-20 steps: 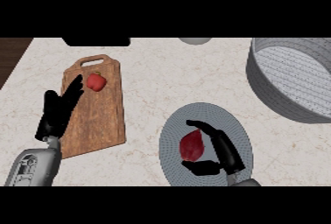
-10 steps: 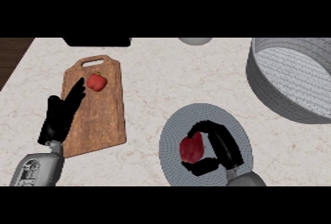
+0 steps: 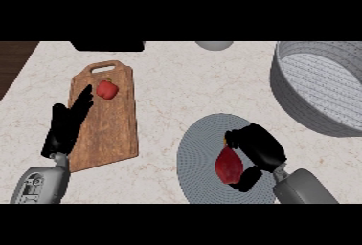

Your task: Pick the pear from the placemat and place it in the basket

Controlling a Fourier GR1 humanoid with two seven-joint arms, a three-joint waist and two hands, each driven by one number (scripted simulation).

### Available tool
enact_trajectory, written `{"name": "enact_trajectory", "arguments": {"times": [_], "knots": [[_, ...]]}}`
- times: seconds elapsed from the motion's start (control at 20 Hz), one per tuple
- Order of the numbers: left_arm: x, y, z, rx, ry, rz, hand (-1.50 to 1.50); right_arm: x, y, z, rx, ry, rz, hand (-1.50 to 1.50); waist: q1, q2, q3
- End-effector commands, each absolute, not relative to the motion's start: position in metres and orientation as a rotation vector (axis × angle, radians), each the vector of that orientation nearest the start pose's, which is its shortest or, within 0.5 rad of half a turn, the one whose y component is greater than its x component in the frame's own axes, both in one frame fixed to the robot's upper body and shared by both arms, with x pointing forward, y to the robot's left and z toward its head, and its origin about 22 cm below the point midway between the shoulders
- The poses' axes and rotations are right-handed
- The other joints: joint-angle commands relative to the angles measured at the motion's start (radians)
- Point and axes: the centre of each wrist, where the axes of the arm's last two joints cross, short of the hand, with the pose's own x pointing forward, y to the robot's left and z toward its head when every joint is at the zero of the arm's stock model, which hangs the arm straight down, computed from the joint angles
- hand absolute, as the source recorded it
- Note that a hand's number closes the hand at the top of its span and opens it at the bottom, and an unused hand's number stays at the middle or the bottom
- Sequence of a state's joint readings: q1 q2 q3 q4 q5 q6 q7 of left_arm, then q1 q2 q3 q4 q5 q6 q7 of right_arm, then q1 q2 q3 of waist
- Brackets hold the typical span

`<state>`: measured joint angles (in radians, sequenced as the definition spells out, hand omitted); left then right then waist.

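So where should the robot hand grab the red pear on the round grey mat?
Probably around the pear's wide lower body, coming from its right side. It lies flat on the placemat with its narrow end pointing up toward the counter's far side, so the fat part gives the most to curl around. The right robot hand is already there, fingers above and thumb below.

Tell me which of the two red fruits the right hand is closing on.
The pear on the round grey placemat: the right hand curls round it. The other red fruit lies on the wooden cutting board, by the open left hand.
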<state>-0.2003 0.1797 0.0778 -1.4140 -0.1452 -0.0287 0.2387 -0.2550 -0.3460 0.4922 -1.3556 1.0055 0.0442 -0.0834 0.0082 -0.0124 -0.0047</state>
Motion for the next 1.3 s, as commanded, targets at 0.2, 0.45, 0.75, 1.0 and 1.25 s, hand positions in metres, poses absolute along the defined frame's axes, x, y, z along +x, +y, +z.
{"name": "enact_trajectory", "arguments": {"times": [0.2,0.45,0.75,1.0,1.25], "knots": [[0.301,0.27,0.036,0.264,-1.346,-0.193,0.0,0.248,-0.198,0.048,-0.528,-1.509,1.474,1.5,-0.023,0.009,0.004],[0.288,0.268,0.02,0.286,-1.347,-0.178,0.0,0.246,-0.199,0.116,-0.337,-1.731,1.198,1.5,-0.038,0.002,0.004],[0.287,0.289,0.02,0.291,-1.341,-0.201,0.0,0.22,-0.209,0.193,-0.335,-1.831,0.952,1.5,-0.031,0.004,0.002],[0.294,0.289,0.027,0.285,-1.346,-0.201,0.0,0.233,-0.23,0.259,-0.384,-1.859,0.855,1.5,-0.011,0.009,0.003],[0.298,0.278,0.022,0.278,-1.357,-0.202,0.0,0.239,-0.238,0.322,-0.408,-1.857,0.775,1.5,-0.012,0.009,0.003]]}}
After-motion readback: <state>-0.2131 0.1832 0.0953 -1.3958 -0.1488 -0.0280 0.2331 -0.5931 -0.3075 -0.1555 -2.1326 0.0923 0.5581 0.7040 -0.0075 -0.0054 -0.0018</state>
